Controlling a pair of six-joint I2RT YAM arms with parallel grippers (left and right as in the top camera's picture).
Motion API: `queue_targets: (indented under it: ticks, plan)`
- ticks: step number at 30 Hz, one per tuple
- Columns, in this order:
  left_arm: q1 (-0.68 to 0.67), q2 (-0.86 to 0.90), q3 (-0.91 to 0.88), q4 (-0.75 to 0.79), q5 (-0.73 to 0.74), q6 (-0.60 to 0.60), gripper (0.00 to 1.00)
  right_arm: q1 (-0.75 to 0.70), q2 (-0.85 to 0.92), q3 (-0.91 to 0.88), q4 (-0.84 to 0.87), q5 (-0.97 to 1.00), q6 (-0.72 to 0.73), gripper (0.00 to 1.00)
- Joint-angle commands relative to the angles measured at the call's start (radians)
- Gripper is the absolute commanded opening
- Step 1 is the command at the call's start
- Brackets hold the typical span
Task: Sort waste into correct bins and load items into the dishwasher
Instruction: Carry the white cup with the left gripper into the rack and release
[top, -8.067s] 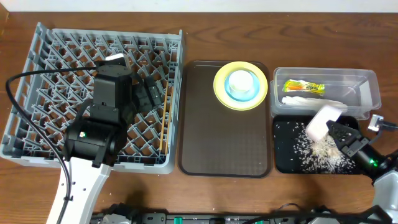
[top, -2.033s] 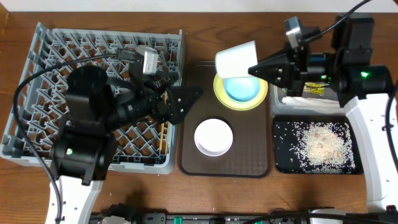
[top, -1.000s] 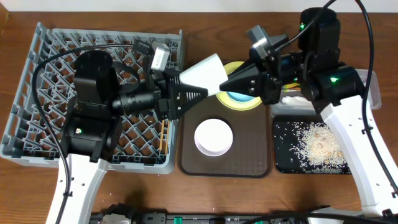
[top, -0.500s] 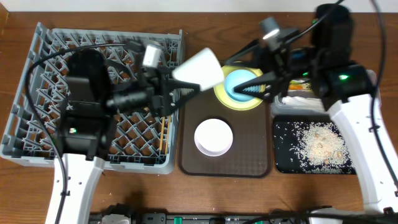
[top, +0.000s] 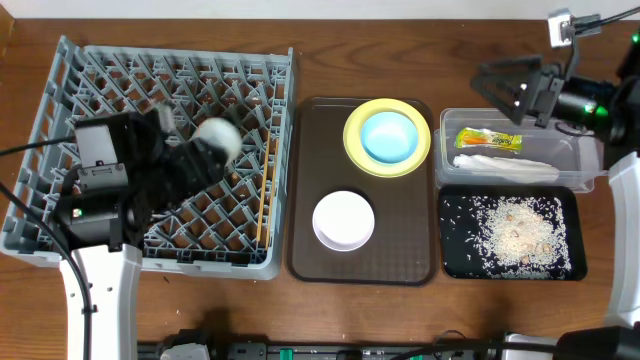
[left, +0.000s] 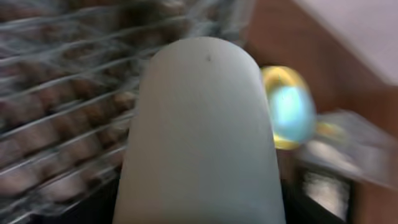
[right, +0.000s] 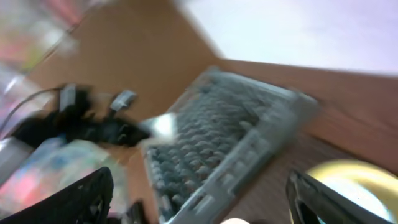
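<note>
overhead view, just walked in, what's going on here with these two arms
The left tool holds a white cup above the grey dish rack, where the chopsticks already lie. The right tool hangs open and empty by the clear tub, which holds the wrapper and napkin. Rice is in the black tray. The blue bowl on the yellow plate and the white bowl wait on the brown tray.

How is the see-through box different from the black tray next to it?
The clear tub is see-through; the black tray is dark. The tub holds a snack wrapper and a white napkin; the tray holds loose rice. The tub has taller walls; the tray is shallow. Both are rectangular and sit side by side.
</note>
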Motion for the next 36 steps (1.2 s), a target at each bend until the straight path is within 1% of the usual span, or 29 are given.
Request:
queue_targets:
  ticks: [1,4,8,20,22,25,27,28,29,32,36]
  plan:
    - [0.004,0.001,0.030,-0.058,-0.282,0.020,0.46,-0.007,-0.002,-0.001,-0.068,0.359,0.008,0.88]
    - [0.004,0.012,0.030,-0.129,-0.343,0.021,0.46,-0.006,-0.002,-0.001,-0.145,0.559,0.008,0.88]
    - [0.004,0.044,0.030,-0.171,-0.369,0.020,0.46,-0.006,-0.002,-0.001,-0.196,0.685,0.008,0.87]
    - [0.004,0.260,0.021,-0.228,-0.385,0.001,0.47,-0.006,-0.002,-0.001,-0.223,0.704,0.008,0.87]
    - [0.004,0.291,0.021,-0.225,-0.397,0.000,0.50,-0.006,-0.002,-0.001,-0.224,0.704,0.008,0.87]
    - [0.004,0.323,0.021,-0.212,-0.397,-0.003,0.51,-0.006,-0.002,-0.001,-0.227,0.704,0.008,0.87]
    - [0.004,0.335,0.021,-0.203,-0.397,-0.003,0.56,-0.006,-0.002,-0.001,-0.227,0.704,0.008,0.87]
    - [0.004,0.340,0.021,-0.198,-0.397,-0.003,0.63,-0.004,-0.002,-0.001,-0.228,0.704,0.007,0.87]
    - [0.004,0.342,0.021,-0.196,-0.397,-0.005,0.74,0.000,-0.002,-0.001,-0.230,0.704,0.000,0.87]
    - [0.004,0.342,0.021,-0.182,-0.393,-0.006,0.93,0.027,-0.002,-0.001,-0.232,0.704,-0.039,0.86]
    - [0.004,0.333,0.031,-0.164,-0.393,-0.006,0.96,0.104,-0.002,-0.001,-0.231,0.704,-0.109,0.86]
